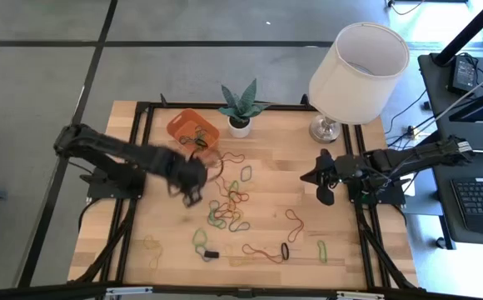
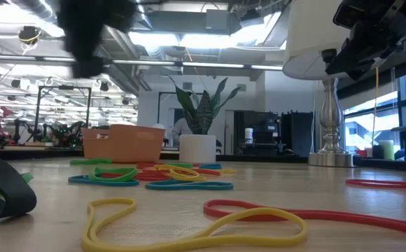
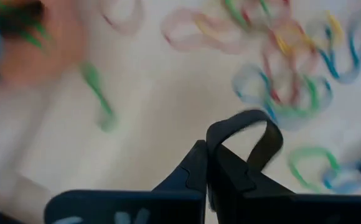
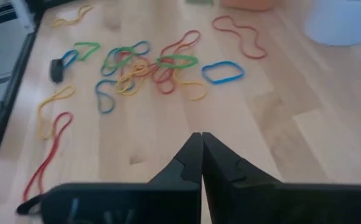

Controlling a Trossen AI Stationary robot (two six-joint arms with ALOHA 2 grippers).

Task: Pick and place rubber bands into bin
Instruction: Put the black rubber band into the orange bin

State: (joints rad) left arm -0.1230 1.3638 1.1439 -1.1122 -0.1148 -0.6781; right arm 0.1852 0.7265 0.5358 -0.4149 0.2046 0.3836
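Many coloured rubber bands lie scattered on the wooden table, and a few lie in the orange bin at the far left. My left gripper hovers above the table between the bin and the pile. It is blurred, and it is shut on a black rubber band. My right gripper is shut and holds nothing; it hangs above the table's right side, pointing toward the pile. My left gripper pinches the black rubber band at one end of its loop between its two fingertips. The fingers slant steeply down from above. The rest of the loop arches out beyond the fingertips, clear of the table.
A small plant in a white pot stands just right of the bin. A lamp with a white shade stands at the far right. More bands lie near the front edge. Black frame rails run along the table's sides.
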